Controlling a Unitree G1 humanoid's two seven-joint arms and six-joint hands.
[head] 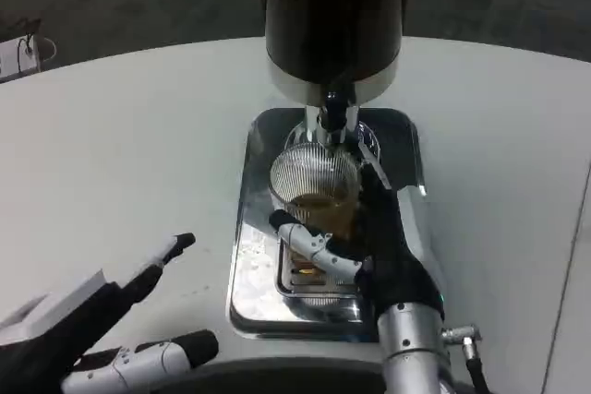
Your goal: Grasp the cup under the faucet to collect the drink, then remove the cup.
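A ribbed clear cup (312,182) with amber drink in its bottom is held above the steel drip tray (257,265), just below the dispenser's faucet (334,117). My right hand (374,246) grips the cup from its right and front side, with fingers (319,246) wrapped round its base. Low at the left, my left hand (102,320) hovers over the white table with its fingers spread and nothing in it.
The tall dark dispenser (332,16) with a chrome band stands at the back of the tray. A small white object (23,54) lies at the table's far left edge. Bare white table (120,154) stretches to either side of the tray.
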